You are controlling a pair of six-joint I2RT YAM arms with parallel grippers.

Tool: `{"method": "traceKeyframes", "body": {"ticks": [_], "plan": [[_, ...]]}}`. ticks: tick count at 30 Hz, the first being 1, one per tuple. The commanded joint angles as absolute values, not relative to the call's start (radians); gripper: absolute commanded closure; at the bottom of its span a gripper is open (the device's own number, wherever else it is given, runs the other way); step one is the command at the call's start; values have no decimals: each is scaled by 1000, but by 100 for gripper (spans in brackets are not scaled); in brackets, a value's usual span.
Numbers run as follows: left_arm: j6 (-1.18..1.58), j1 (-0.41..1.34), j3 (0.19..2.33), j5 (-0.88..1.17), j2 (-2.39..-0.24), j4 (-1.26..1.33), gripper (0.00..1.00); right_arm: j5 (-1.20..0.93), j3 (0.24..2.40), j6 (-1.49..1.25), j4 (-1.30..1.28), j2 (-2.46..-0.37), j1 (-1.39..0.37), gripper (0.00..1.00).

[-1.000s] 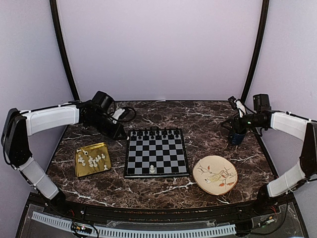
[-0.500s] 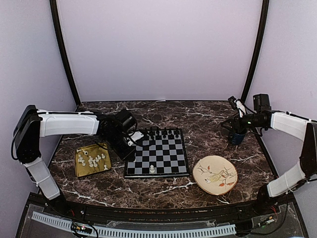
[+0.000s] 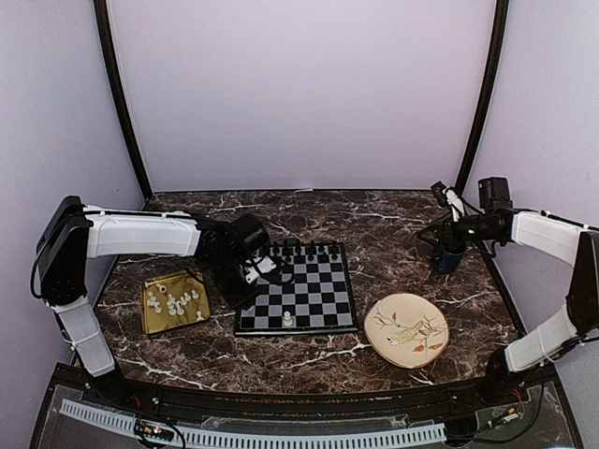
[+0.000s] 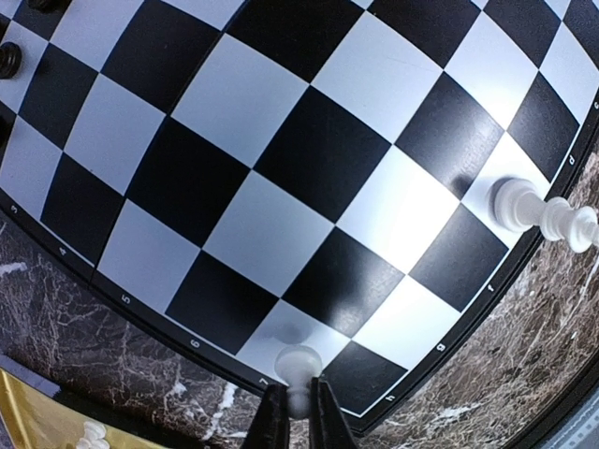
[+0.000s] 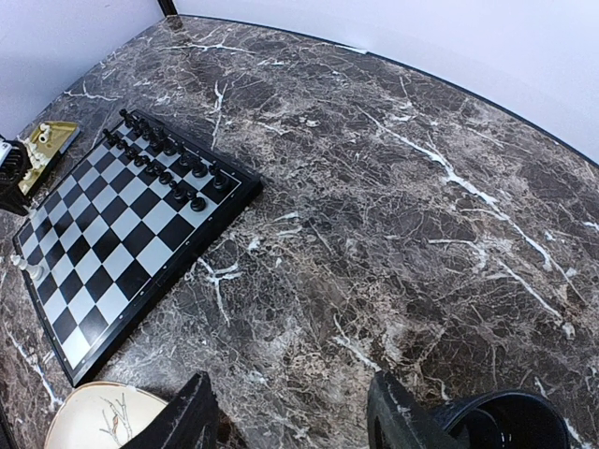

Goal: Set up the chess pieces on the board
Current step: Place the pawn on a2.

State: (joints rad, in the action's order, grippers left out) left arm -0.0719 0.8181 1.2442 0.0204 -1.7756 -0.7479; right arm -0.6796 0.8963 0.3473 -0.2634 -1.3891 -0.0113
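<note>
The board [image 3: 309, 295] lies mid-table with black chessmen [image 3: 298, 251] along its far rows. One white piece [image 3: 287, 320] stands on the near row, also seen in the left wrist view [image 4: 543, 213]. My left gripper [image 3: 243, 297] hangs over the board's near-left corner. In its wrist view the left gripper [image 4: 298, 402] is shut on a white pawn [image 4: 298, 367], held just above a light square of the board [image 4: 281, 168]. More white chess pieces [image 3: 178, 299] lie in the gold tray [image 3: 154, 323]. My right gripper [image 3: 442, 245] stands open and empty at the far right, fingers apart in the right wrist view [image 5: 295, 416].
A cream patterned plate [image 3: 406, 329] sits right of the board near the front edge. A dark blue cup [image 3: 447, 260] stands under the right arm and shows in the right wrist view [image 5: 505, 421]. Black posts rise at the back corners.
My left arm has swung from behind the tray to the board's left side, carrying the pawn towards the near-left corner. The right arm has not moved.
</note>
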Motion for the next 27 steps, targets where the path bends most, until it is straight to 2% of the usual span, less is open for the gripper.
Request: {"method": "traceKeyframes", "body": {"ticks": [1,15,20,27], "plan": [[-87,834,1264,25,-1782,-796,99,-680,889,359,-260,-1373,-9,45],[-75,842,1278,-8,-1821,-811,100,-677,889,361,-262,-1369,-8,45],[-72,842,1278,-20,-1819,-812,91,-679,888,361,-262,-1371,-8,45],[-69,842,1286,-25,-1828,-810,86,-680,890,363,-263,-1373,-8,45]]}}
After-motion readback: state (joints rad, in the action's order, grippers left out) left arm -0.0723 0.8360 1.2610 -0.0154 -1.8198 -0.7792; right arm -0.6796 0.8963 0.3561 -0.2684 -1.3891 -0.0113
